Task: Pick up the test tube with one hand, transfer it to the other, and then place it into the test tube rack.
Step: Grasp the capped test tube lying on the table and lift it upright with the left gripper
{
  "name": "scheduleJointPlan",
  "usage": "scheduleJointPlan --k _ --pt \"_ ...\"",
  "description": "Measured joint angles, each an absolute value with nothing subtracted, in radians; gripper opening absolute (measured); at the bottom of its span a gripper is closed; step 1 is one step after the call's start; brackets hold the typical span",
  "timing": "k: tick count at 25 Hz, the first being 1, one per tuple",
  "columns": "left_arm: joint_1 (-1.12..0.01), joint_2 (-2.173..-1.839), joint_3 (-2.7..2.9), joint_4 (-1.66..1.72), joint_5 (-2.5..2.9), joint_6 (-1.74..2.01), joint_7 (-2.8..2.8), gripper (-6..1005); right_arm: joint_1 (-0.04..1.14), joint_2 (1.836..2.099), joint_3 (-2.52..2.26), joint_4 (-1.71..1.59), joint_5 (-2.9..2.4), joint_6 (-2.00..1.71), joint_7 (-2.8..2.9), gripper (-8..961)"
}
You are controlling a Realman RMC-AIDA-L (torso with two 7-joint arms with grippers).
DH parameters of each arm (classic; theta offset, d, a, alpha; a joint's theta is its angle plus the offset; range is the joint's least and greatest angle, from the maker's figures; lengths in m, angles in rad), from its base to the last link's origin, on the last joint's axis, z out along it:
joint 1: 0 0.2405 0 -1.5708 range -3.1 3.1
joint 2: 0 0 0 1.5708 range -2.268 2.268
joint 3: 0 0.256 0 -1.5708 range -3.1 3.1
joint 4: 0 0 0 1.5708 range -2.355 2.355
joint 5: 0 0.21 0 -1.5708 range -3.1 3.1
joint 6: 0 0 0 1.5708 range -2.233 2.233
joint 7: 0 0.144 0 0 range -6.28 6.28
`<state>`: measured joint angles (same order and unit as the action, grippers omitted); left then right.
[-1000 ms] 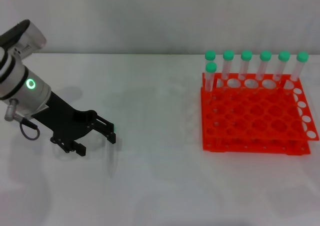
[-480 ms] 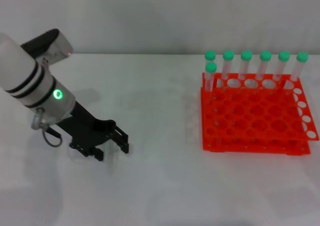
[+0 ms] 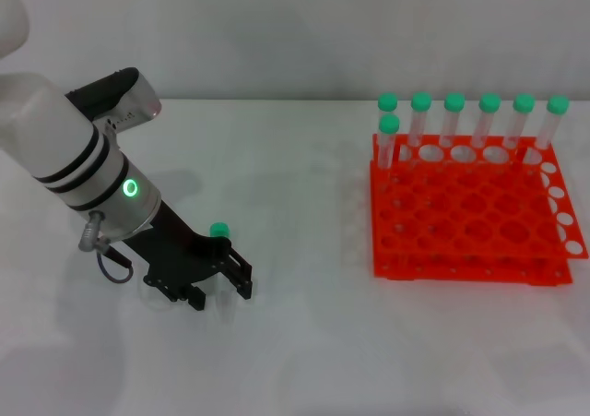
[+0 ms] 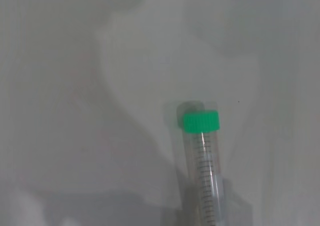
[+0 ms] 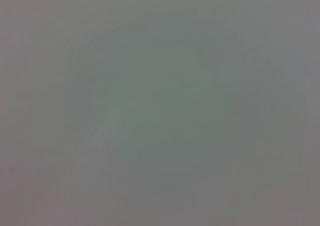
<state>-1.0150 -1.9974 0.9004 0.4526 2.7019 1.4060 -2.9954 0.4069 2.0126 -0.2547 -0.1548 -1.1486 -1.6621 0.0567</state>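
a white table [image 3: 304,342] seen from the robot's head. on the left, the left arm [image 3: 74,172], thick and white with black bands and a green light ring, reaches down to the tabletop. its black left gripper [image 3: 221,287] sits low over the table with its fingers spread apart. the tube [image 3: 218,231] lies on the table at the gripper, its green cap showing just behind the fingers; part of its clear body is hidden by the gripper. whether the fingers touch it cannot be told. in the left wrist view the tube [image 4: 204,166] lies flat on the white surface, cap away from the camera, printed scale marks along its clear side. on the right of the table, well apart from the gripper, stands the orange-red rack [image 3: 470,208]. seven green-capped tubes [image 3: 487,121] stand upright along its far edge. the right arm is out of sight; its wrist view shows only a blank grey field.
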Motion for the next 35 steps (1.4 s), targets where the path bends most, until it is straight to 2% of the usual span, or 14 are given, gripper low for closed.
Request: scheduleJointPlan --k 13,18,27,35 --pt "-1.036 -1.985 0.906 0.454 2.703 1.411 -2.981 623 0.414 2.013 -0.250 -0.146 -1.147 -1.660 0.058 869" --pt "-1.047 -1.984 0.968 0.447 2.705 1.416 -2.984 389 0.416 2.013 -0.251 -0.146 -1.147 -1.663 0.058 869" --pt "-1.073 -1.974 0.994 0.401 2.706 1.418 -2.985 372 0.429 2.012 -0.255 -0.144 -1.147 -1.660 0.058 869" --pt "-1.074 -1.979 0.996 0.396 2.747 1.423 -3.001 359 0.432 2.013 -0.255 -0.143 -1.147 -1.657 0.058 869"
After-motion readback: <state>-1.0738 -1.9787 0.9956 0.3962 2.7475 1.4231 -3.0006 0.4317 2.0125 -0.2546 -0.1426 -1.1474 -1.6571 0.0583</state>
